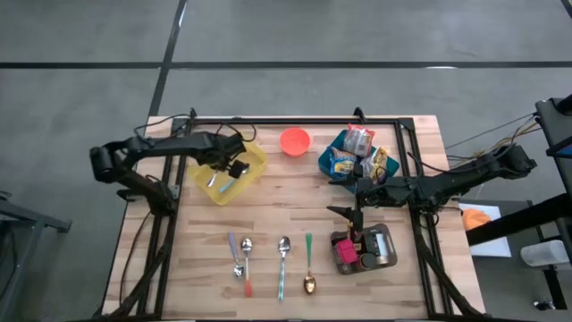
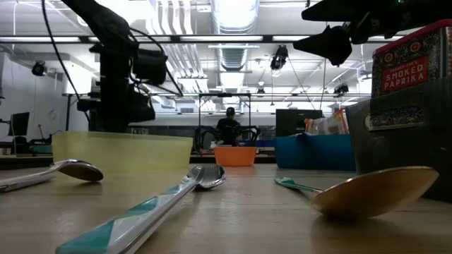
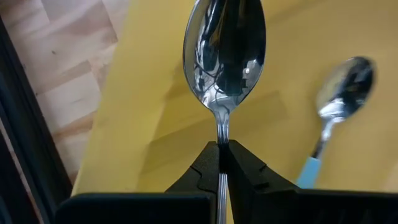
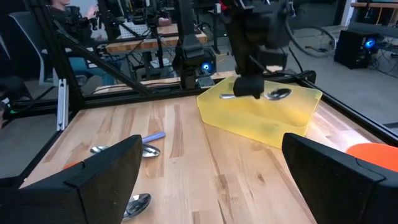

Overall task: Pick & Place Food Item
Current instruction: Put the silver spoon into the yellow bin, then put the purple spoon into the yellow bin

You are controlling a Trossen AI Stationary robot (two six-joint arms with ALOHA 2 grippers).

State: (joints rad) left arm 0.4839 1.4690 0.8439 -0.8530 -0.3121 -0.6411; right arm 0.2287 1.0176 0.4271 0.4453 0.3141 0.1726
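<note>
My left gripper [image 1: 234, 168] is shut on a metal spoon [image 3: 224, 53] over the yellow bin [image 1: 255, 161] at the table's far left. A second spoon with a blue handle [image 3: 339, 102] lies on that bin's floor. Food packets [image 1: 359, 143] sit in the blue bin [image 1: 329, 166] at the far right; no gripper touches them. My right gripper [image 1: 350, 207] hangs open just near of the blue bin, roughly level and pointing toward the table's left, with nothing between its fingers [image 4: 106, 177]. My left gripper pinches the spoon's thin handle [image 3: 221, 134] between its two fingers, just behind the bowl. The fingers come steeply from above. The bowl [image 4: 278, 94] sticks out past them, and the spoon looks about level at the yellow bin's rim height.
An orange bowl [image 1: 295, 140] stands at the far middle. A metal tray [image 1: 382, 243] with spice jars sits near right. Several spoons [image 1: 283, 259] lie in a row along the near edge. A black frame rail [image 1: 295, 119] borders the table.
</note>
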